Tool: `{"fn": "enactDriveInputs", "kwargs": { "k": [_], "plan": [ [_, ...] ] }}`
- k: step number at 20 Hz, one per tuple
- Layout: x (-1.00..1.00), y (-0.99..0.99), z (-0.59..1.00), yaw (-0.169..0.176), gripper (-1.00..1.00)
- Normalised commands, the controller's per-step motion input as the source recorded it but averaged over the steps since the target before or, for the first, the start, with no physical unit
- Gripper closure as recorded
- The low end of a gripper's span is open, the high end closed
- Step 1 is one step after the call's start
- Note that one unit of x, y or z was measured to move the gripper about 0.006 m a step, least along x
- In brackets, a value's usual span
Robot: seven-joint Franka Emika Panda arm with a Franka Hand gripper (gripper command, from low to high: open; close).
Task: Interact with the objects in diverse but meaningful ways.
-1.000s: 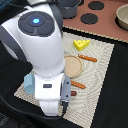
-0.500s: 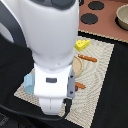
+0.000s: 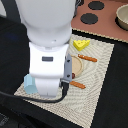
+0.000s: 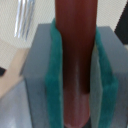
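My claw (image 4: 75, 75) squeezes a dark red stick (image 4: 75, 55). Next to the cheese (image 3: 81, 44) lie two pieces of cutlery, not yet touched. The blue cup (image 3: 29, 84) waits too.

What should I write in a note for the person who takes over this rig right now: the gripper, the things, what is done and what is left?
Gripper: shut on a dark red cylinder, clamped between its green pads. What the cylinder is, the pictures do not tell.
On the mat: cheese wedge at the far side, two pieces of cutlery beside the round wooden plate. Light blue cup at the mat's edge, toward the exterior view's left.
The arm hides the rest of the mat.
Done: one item gripped. Left: put it down somewhere sensible.
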Motion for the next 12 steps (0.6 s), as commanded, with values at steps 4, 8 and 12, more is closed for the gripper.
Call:
{"fn": "enactDriveInputs", "kwargs": {
  "k": [4,8,12],
  "plan": [
    [-0.38,0.85,0.00,0.000,1.00],
    [-0.39,0.87,0.00,0.000,1.00],
    [-0.50,0.83,0.00,0.000,1.00]
  ]
}}
